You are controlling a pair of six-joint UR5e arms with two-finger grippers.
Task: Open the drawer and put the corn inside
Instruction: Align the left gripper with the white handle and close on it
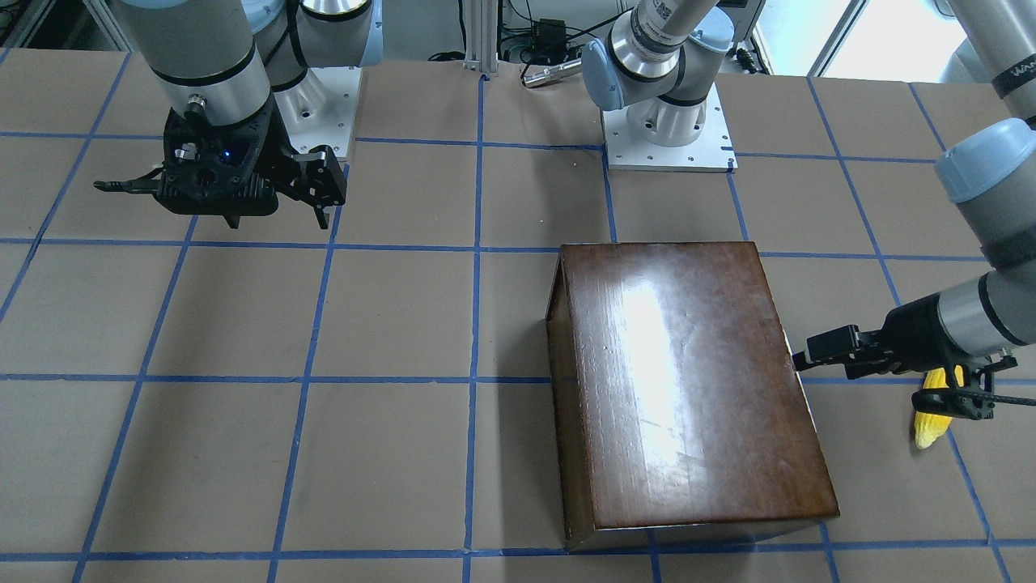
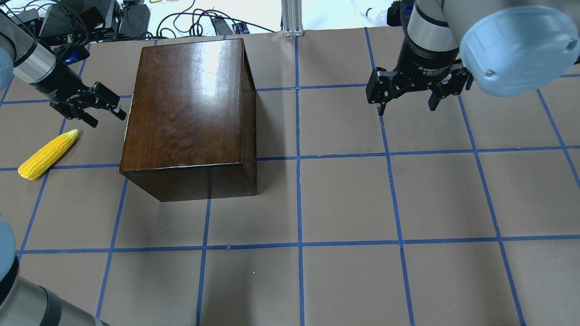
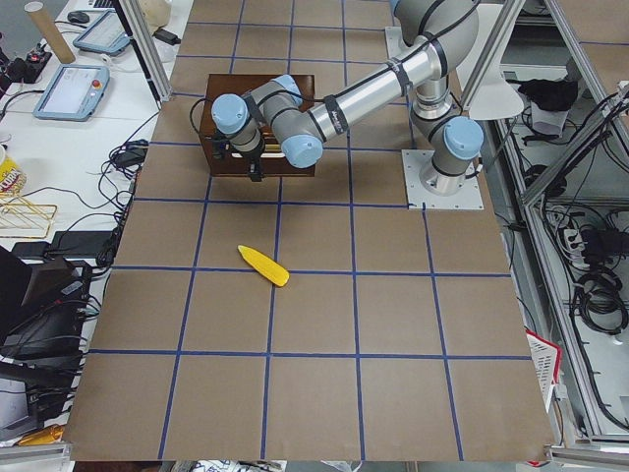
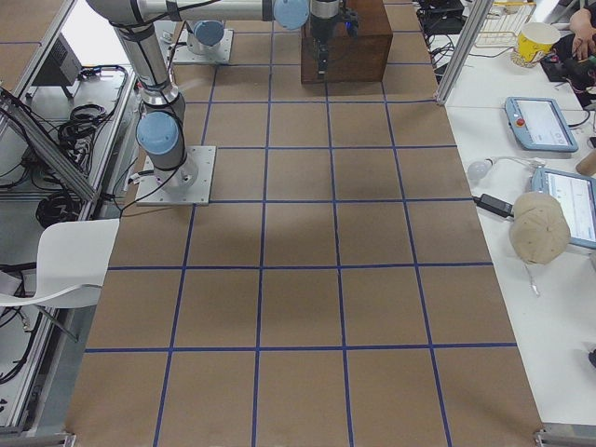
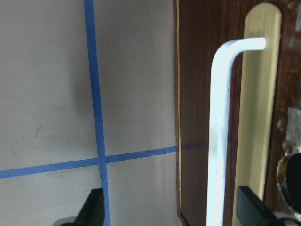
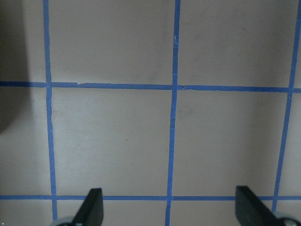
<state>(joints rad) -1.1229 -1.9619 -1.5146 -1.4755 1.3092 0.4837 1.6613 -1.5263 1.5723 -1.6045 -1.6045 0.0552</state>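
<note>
Handle (image 5: 219, 141) cut off below; corn (image 1: 928, 429) half-hidden; left claw (image 2: 108, 120), right claw (image 2: 406, 108) both apart.

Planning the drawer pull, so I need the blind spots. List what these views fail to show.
- Drawer front: seen closely only in the left wrist view, cropped by its edges; overhead, the box hides it.
- Handle: lower end cut by that view's bottom edge.
- Corn: upper part behind the left end effector in the front-facing view; behind the box in exterior right.
- Drawer interior: unseen anywhere.
</note>
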